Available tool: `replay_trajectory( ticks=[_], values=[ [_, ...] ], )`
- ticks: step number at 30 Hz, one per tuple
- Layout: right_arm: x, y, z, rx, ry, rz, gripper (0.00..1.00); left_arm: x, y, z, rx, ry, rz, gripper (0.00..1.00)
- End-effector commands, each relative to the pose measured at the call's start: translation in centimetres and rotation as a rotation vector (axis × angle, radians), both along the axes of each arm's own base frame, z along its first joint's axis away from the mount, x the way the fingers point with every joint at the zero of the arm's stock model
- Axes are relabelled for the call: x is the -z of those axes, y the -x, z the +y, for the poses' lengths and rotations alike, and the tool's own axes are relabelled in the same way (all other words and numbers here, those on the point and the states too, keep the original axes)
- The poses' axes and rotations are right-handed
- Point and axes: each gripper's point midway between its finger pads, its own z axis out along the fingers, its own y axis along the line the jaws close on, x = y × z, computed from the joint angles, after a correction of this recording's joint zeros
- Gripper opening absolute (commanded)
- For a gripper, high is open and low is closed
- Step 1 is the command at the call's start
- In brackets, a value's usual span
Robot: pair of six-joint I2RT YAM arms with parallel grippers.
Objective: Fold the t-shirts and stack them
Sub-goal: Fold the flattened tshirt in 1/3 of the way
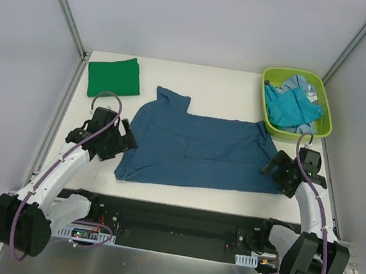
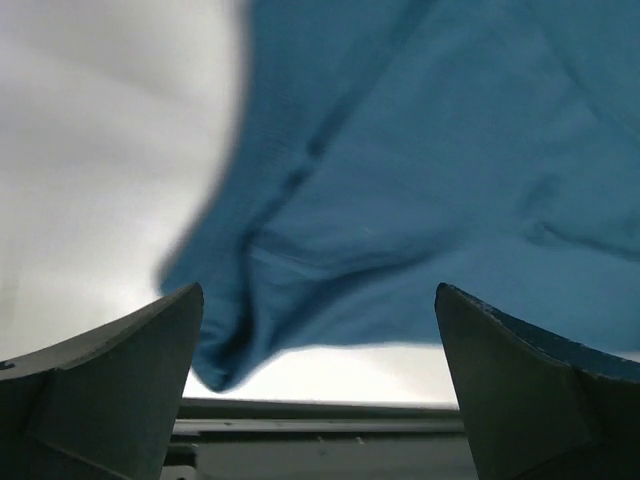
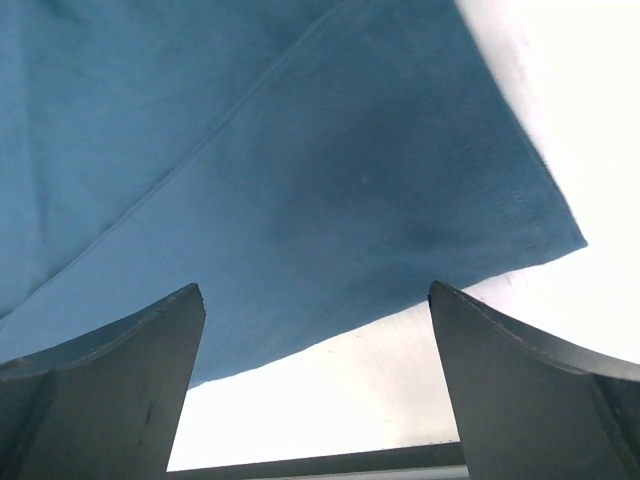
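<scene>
The left arm is bent low at centre left, its left gripper (image 1: 127, 142) spread wide and empty at the left edge of the dark teal-blue t-shirt (image 1: 198, 149), which is laid mid-frame. The right gripper (image 1: 270, 167) is likewise released at the shirt's lower right corner. A folded green t-shirt (image 1: 113, 76) is seen upper left. The crumpled turquoise t-shirts (image 1: 293, 108) are partly hidden in the lime-green bin (image 1: 327, 123).

Bright even light; wrist views blur the teal t-shirt (image 2: 420, 150), table (image 3: 560, 100) glares white.
</scene>
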Motion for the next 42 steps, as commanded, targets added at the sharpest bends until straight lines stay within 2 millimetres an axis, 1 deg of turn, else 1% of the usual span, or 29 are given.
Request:
replay_trajectory(
  ticks=[1,2,4,5,7,9,11,12,14,15,16,19,22,23,25,26,29,32,33,35,38,41,42],
  values=[
    [-1.5,-0.6,2.7,-0.111,-0.106,-0.112,0.96,-3.6,0.5,-8.2,0.319,0.307,-0.095,0.99],
    [-1.8,-0.9,3.5,-0.152,-0.131,-0.140,0.96,-3.9,0.6,-9.7,0.372,0.350,-0.113,0.99],
    [-2.1,-1.3,5.0,-0.211,-0.153,-0.154,0.96,-3.4,1.3,-12.6,0.480,0.419,-0.115,0.99],
    [-2.2,-1.5,5.7,-0.240,-0.153,-0.152,0.96,-3.1,1.7,-13.7,0.539,0.453,-0.106,0.99],
    [-1.8,-1.8,6.7,-0.274,-0.142,-0.132,0.96,-1.6,1.7,-14.4,0.557,0.457,-0.033,0.99],
    [-1.1,-2.0,7.2,-0.284,-0.142,-0.108,0.96,0.3,1.6,-14.3,0.550,0.426,0.025,0.99],
    [-0.1,-2.2,6.9,-0.274,-0.129,-0.082,0.96,2.4,1.7,-13.6,0.528,0.378,0.075,0.99],
    [0.7,-2.1,6.3,-0.257,-0.103,-0.050,0.96,3.4,1.8,-13.1,0.522,0.350,0.092,0.99],
    [2.1,-1.6,4.6,-0.205,-0.028,0.036,0.96,5.2,2.0,-11.6,0.482,0.273,0.130,0.99],
    [2.7,-1.3,4.1,-0.190,-0.004,0.068,0.96,6.1,2.1,-10.5,0.450,0.230,0.153,0.99],
    [3.1,-1.0,3.7,-0.175,0.009,0.091,0.96,7.0,2.6,-9.4,0.415,0.200,0.197,0.99],
    [3.5,-0.4,2.7,-0.120,0.032,0.122,0.96,9.0,4.0,-6.1,0.301,0.120,0.285,0.99],
    [3.3,0.3,0.8,-0.057,0.080,0.149,0.96,10.2,5.6,-3.0,0.191,0.041,0.330,0.99],
    [3.3,0.6,-0.5,-0.019,0.127,0.163,0.96,10.3,5.8,-1.9,0.148,-0.005,0.328,0.99],
    [2.9,0.9,-1.4,0.020,0.143,0.171,0.96,10.1,6.4,-0.6,0.077,-0.042,0.339,0.99],
    [2.8,1.1,-1.6,0.036,0.142,0.171,0.96,10.0,6.3,0.2,0.041,-0.072,0.329,0.99],
    [2.2,1.3,-1.1,0.034,0.117,0.161,0.96,9.4,6.1,1.2,-0.017,-0.095,0.306,0.99],
    [1.6,2.0,-0.8,0.021,0.107,0.154,0.96,8.3,6.4,2.6,-0.105,-0.148,0.308,0.99],
    [1.3,2.2,-0.8,0.021,0.114,0.149,0.96,8.0,6.6,2.7,-0.115,-0.152,0.304,0.99],
    [0.6,2.6,-1.3,0.028,0.137,0.141,0.96,6.6,6.1,2.5,-0.124,-0.125,0.246,0.99],
    [-1.0,2.5,-1.0,0.021,0.132,0.087,0.96,4.2,5.0,1.2,-0.074,-0.045,0.147,0.99],
    [-2.8,1.7,0.6,-0.033,0.062,-0.012,0.96,1.7,3.7,0.8,-0.043,-0.027,0.042,0.99],
    [-3.2,1.3,1.5,-0.071,0.033,-0.042,0.96,0.9,3.2,0.9,-0.042,-0.029,0.011,0.99]
  ],
)
